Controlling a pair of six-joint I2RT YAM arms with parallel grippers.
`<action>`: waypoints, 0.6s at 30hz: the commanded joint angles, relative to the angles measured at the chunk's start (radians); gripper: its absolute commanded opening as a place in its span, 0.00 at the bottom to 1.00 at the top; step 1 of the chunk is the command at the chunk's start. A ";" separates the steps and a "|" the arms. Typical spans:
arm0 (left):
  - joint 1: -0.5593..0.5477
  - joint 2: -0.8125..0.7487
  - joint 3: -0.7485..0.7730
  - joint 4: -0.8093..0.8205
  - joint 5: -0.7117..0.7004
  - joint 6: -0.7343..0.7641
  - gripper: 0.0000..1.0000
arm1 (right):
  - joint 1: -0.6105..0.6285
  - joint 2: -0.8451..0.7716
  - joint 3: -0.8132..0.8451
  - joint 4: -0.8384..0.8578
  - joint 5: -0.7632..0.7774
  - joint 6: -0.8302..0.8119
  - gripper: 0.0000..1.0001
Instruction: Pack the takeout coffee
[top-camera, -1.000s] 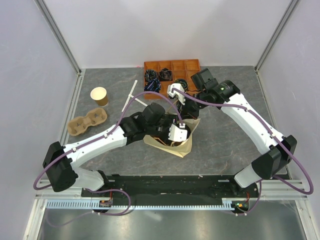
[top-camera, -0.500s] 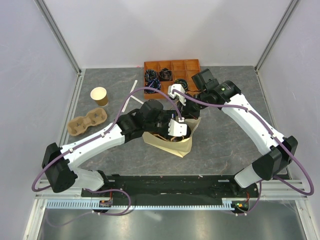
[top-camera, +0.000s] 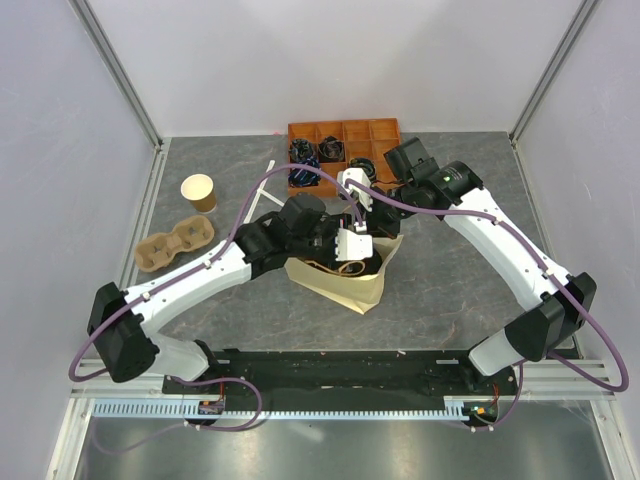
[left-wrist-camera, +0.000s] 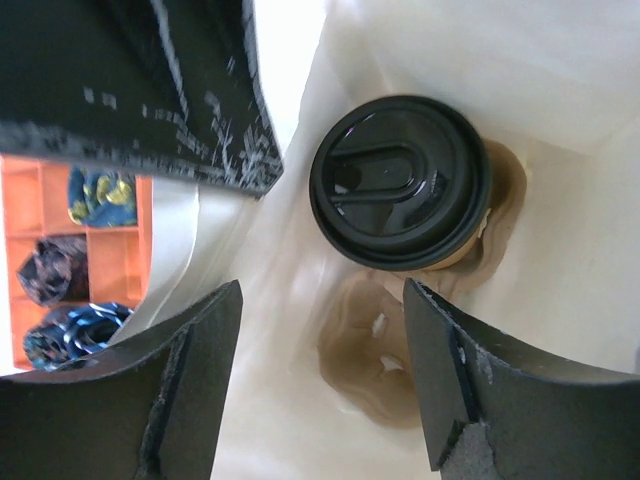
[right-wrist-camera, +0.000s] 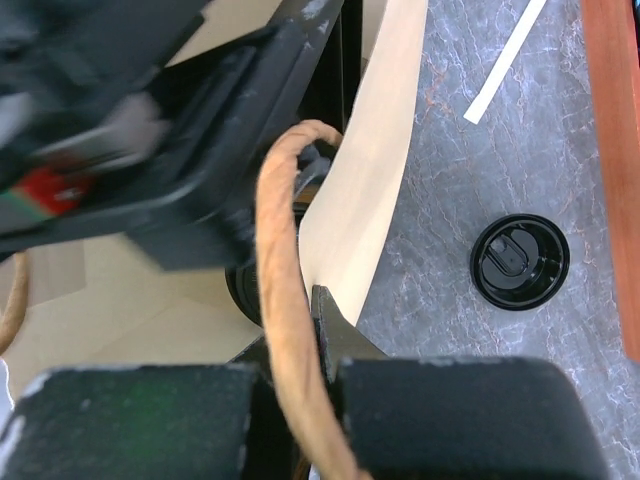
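The takeout coffee (left-wrist-camera: 400, 182), a brown cup under a round black lid, stands upright inside the paper bag (top-camera: 352, 288) on a brown pulp insert (left-wrist-camera: 375, 345). My left gripper (left-wrist-camera: 320, 375) hovers over the bag's mouth, open, with nothing between its fingers (left-wrist-camera: 190, 385); the cup sits just beyond the fingertips. In the top view the left gripper (top-camera: 352, 245) hangs above the bag. My right gripper (right-wrist-camera: 325, 330) is shut on the bag's upper edge (right-wrist-camera: 365, 200), beside the twine handle (right-wrist-camera: 285, 300), and shows at the bag's far rim in the top view (top-camera: 365, 225).
An orange compartment tray (top-camera: 345, 133) with dark items stands at the back. A lidless brown cup (top-camera: 199, 191) and a tan pulp carrier (top-camera: 176, 245) sit at the left. A white strip (top-camera: 262, 190) and a loose black lid (right-wrist-camera: 520, 262) lie on the grey table.
My left gripper has drawn back up out of the bag, its fingers narrowing a little. The lidded cup stays in the bag. The right gripper has not moved.
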 joint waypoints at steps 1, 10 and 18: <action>0.024 0.014 0.047 0.006 -0.027 -0.075 0.67 | 0.001 -0.018 -0.023 -0.063 0.013 -0.014 0.00; 0.045 -0.006 0.056 0.042 -0.030 -0.129 0.64 | 0.002 -0.019 -0.030 -0.058 0.010 -0.021 0.00; 0.056 -0.027 0.054 0.074 -0.049 -0.189 0.66 | 0.002 -0.022 -0.033 -0.061 0.012 -0.031 0.00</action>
